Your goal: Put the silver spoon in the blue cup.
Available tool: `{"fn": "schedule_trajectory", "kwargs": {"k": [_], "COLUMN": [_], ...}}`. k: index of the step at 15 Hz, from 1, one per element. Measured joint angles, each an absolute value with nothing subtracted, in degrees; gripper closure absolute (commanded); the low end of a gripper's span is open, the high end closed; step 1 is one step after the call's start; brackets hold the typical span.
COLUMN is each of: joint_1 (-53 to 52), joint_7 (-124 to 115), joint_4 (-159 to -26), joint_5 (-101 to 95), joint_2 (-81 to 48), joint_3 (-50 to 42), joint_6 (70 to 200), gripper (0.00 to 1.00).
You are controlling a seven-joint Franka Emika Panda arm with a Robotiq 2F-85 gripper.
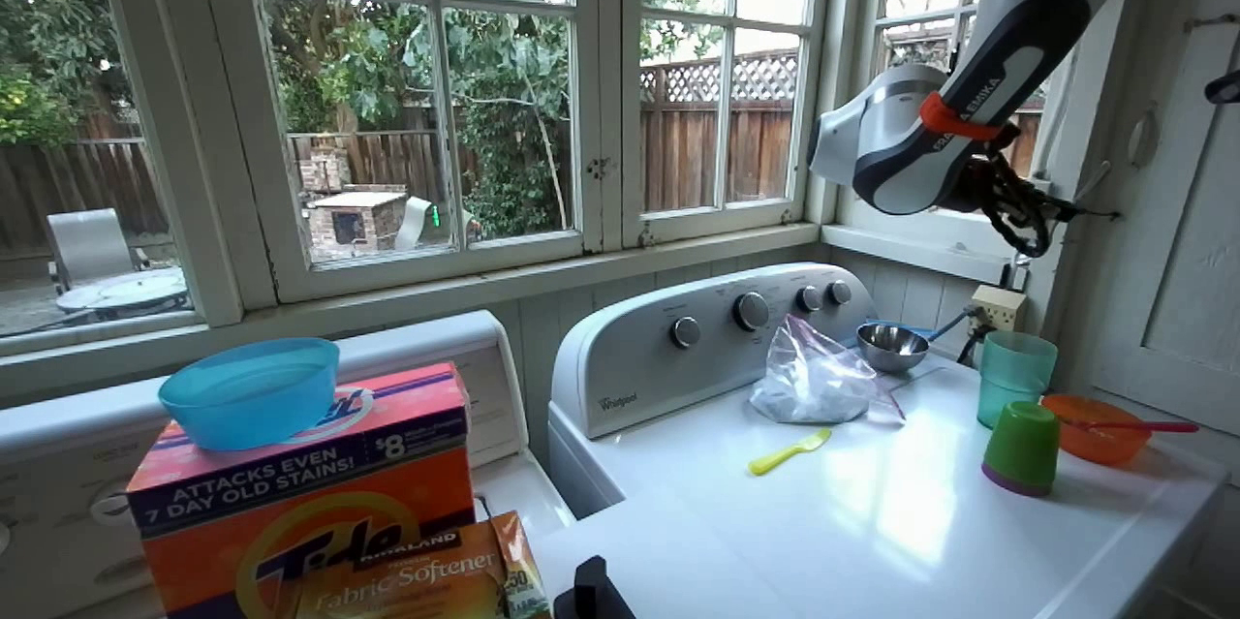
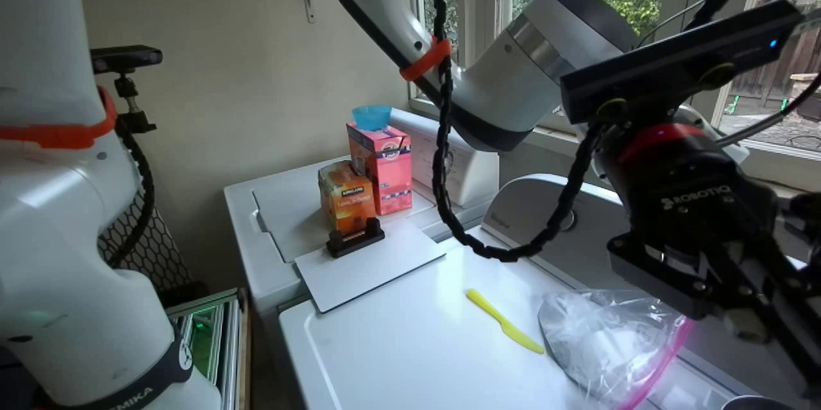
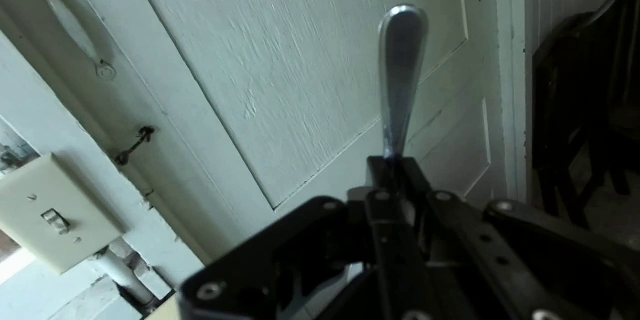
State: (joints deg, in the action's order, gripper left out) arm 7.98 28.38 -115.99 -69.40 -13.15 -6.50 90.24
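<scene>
My gripper (image 3: 393,164) is shut on the silver spoon (image 3: 402,54) in the wrist view. The spoon's shiny flat handle end sticks out past the fingertips; its other end is hidden between the fingers. In an exterior view my gripper (image 1: 1066,208) is high above the dryer top's far right corner, with a thin grey piece of the spoon (image 1: 1095,179) showing. The blue cup (image 1: 1019,357), a see-through teal tumbler, stands upright below the gripper. A bright green cup (image 1: 1025,440) stands upside down just before it, covering its lower part. The blue cup is out of the wrist view.
An orange bowl (image 1: 1104,440) with a pink-handled utensil stands beside the cups. A metal bowl (image 1: 891,348), a plastic bag (image 1: 819,382) and a yellow knife (image 1: 790,452) lie on the dryer (image 1: 736,532). A wall and door (image 3: 300,84) face the gripper.
</scene>
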Motion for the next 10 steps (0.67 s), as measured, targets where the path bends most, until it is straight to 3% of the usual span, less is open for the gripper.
{"fn": "schedule_trajectory", "kwargs": {"k": [4,5,8,9,10], "joint_1": [8.0,8.0,8.0,8.0,8.0], "joint_7": [28.4,28.4,28.3,28.3,28.3], "joint_4": [-117.7,-118.0,-118.0,-117.9,-117.8], "joint_5": [-69.4,-69.4,-69.4,-69.4,-69.4], "joint_2": [-14.6,-15.0,-15.3,-15.3,-15.3], "joint_3": [-6.3,-6.3,-6.3,-6.3,-6.3], "joint_6": [89.6,89.5,89.5,89.5,89.5], "gripper": [0.98,0.91,0.91,0.98,0.98]}}
